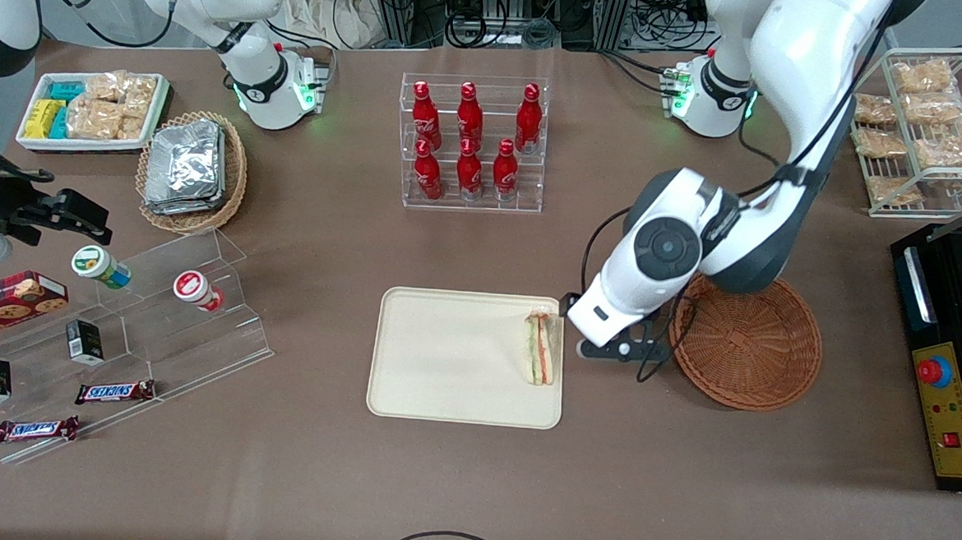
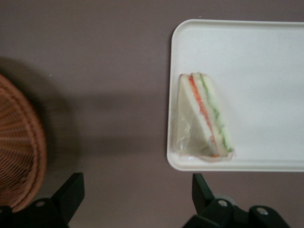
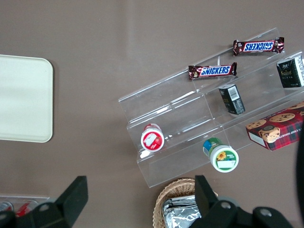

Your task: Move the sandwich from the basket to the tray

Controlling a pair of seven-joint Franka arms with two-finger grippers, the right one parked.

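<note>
— Underneath?
— Brown table (image 1: pixel 326 237), matte, evenly lit, with soft shadows only
— And at the edge farthest from the front camera?
— Black cables (image 1: pixel 535 30), tangled around metal posts (image 1: pixel 396 2)

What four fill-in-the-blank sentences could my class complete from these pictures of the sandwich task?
1. The wrapped sandwich lies on the ____.
2. The reddish-brown wicker basket holds ____ sandwiches.
3. The left gripper, above the bare table between the basket and the cream tray, has its fingers ____.
4. The clear rack nearer the arms' bases holds ____ red bottles.

Missing words: tray; no; open; six
</note>
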